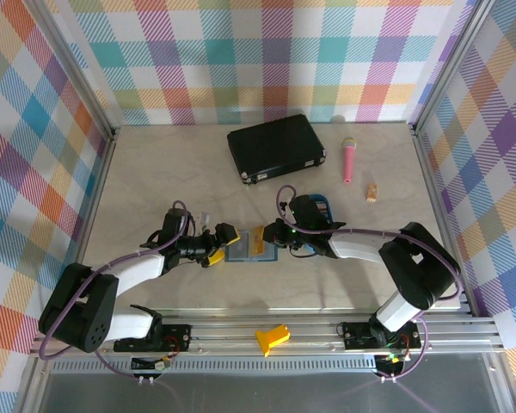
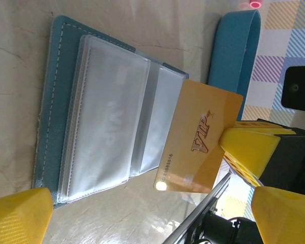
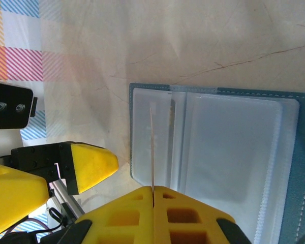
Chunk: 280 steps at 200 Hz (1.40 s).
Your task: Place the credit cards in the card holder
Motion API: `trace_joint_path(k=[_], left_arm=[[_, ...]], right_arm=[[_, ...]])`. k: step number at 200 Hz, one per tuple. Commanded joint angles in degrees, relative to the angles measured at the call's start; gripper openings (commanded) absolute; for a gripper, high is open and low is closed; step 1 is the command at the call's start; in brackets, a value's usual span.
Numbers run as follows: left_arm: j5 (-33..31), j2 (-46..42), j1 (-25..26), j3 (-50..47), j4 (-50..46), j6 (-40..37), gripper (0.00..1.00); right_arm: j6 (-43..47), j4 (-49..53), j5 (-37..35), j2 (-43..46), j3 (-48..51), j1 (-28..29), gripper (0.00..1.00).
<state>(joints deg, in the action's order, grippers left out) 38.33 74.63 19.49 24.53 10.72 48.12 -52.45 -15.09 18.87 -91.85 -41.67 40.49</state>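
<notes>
The card holder (image 1: 245, 252) lies open on the table, teal with clear inner pockets (image 2: 101, 117). My right gripper (image 3: 153, 189) is shut on an orange credit card (image 2: 198, 137) printed "VIP". It holds the card on edge (image 3: 152, 147) over the holder's outer pocket (image 3: 218, 152), at the holder's right end (image 1: 259, 234). I cannot tell whether the card touches the pocket. My left gripper (image 2: 152, 218) stands open just left of the holder (image 1: 221, 243), nothing between its yellow fingers (image 3: 91, 165).
A black case (image 1: 275, 146) lies at the back, with a pink object (image 1: 349, 160) and a small tan piece (image 1: 371, 193) to its right. A blue oval tray (image 2: 239, 46) sits behind my right gripper. A loose yellow part (image 1: 273, 337) rests on the front rail.
</notes>
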Motion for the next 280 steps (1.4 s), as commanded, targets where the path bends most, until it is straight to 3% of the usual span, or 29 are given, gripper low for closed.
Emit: trace_joint_path(k=[1,141,280], left_arm=[[0.7,1.5,0.6,0.8,1.9,-1.0,1.00],[0.5,5.6,2.5,1.0,7.4,1.1,1.00],[-0.2,6.4,3.1,0.6,6.2,0.3,0.99]], right_arm=[[-1.8,-2.9,-1.4,-0.8,0.6,0.4,0.00],[-3.1,-4.5,0.4,-5.0,0.1,0.3,0.00],[-4.5,-8.5,2.8,-7.7,0.4,0.3,0.00]])
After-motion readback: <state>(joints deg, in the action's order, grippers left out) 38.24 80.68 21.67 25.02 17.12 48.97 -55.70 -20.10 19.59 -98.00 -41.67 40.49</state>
